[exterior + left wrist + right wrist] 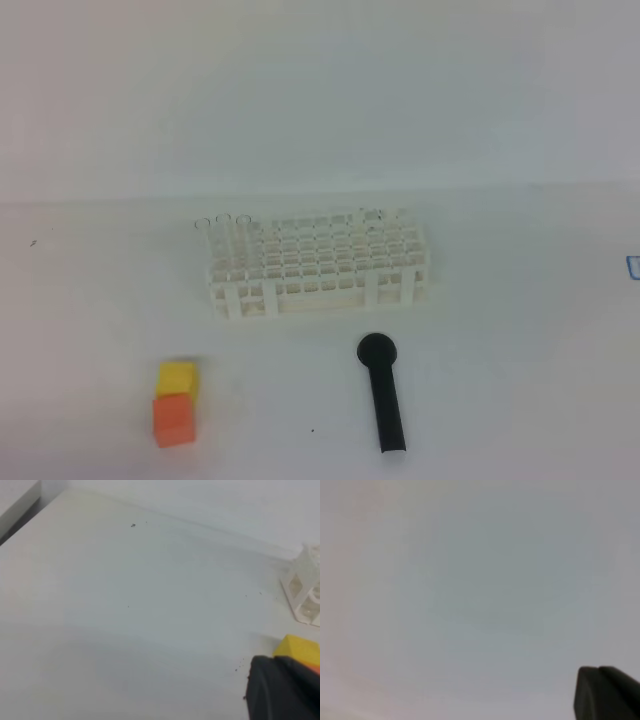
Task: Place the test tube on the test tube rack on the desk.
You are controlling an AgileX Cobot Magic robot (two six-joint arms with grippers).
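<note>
Thin clear glass test tubes [228,238] stand upright in the left holes of the white plastic lattice rack [318,268], mid-surface [500,330]. Only a dark edge of each gripper shows; I cannot tell their opening.

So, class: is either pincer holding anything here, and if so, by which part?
Nothing looks held. In the overhead view neither arm appears; clear tubes stand in the white rack. Each wrist view shows only a dark pincer corner, with no object gripped.
</note>
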